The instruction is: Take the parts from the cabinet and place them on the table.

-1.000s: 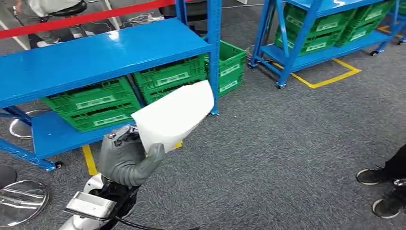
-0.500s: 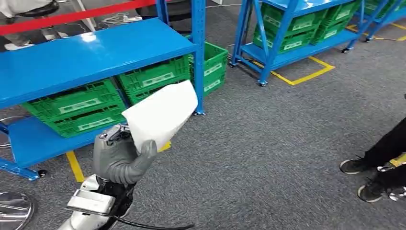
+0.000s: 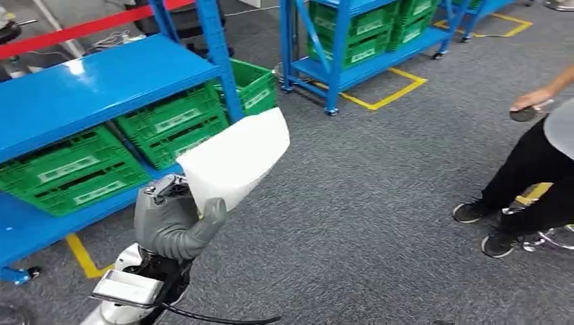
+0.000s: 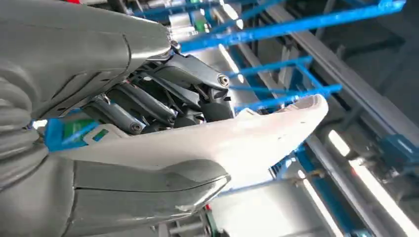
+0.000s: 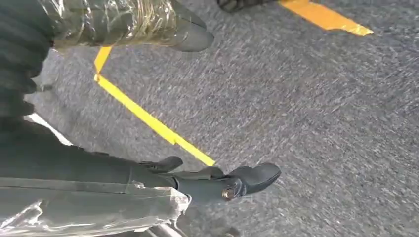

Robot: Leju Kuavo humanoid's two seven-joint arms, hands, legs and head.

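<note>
A white curved sheet-like part (image 3: 233, 159) is held up in front of me by my left hand (image 3: 172, 220), pinched at its lower corner between the thick grey thumb and the fingers. In the left wrist view the same white part (image 4: 247, 143) lies between the thumb and the dark fingers (image 4: 148, 103) of that hand. The blue cabinet shelf (image 3: 88, 88) stands to the left behind the hand. My right hand (image 5: 148, 177) hangs over the grey carpet with its fingers apart and nothing in it.
Green crates (image 3: 169, 125) sit on the lower shelf of the blue cabinet. A second blue rack (image 3: 365, 40) with green crates stands at the back. A person (image 3: 535, 169) in dark trousers sits at the right. Yellow tape (image 3: 386, 98) marks the grey carpet.
The whole picture has shifted: the camera has turned right, so the cabinet slid left and the person came further into view. My left hand keeps holding the white part.
</note>
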